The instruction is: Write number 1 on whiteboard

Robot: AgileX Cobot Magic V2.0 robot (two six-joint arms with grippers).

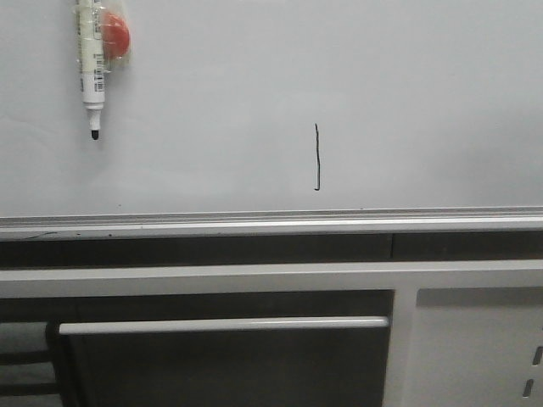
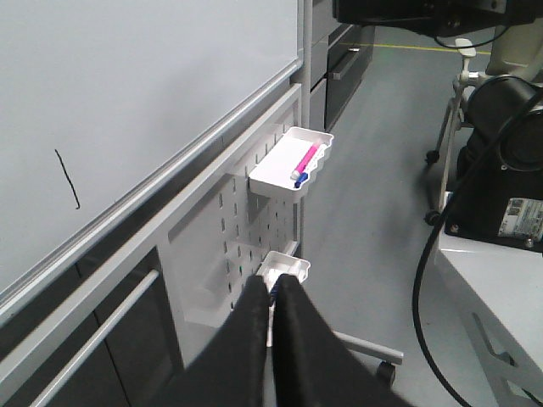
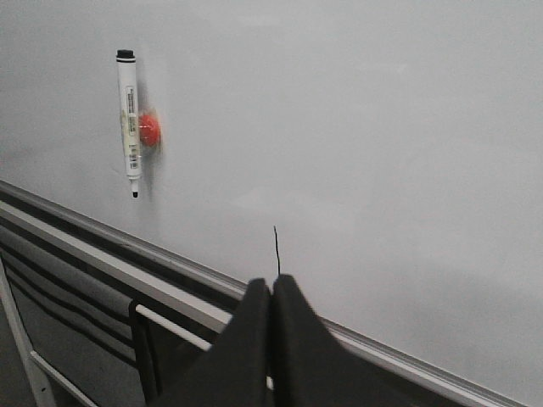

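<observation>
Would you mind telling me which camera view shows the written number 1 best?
The front view: the number 1 faces the camera whole, hook included, on the whiteboard. The left wrist view shows it whole but slanted; in the right wrist view its lower end hides behind the right hand.
</observation>
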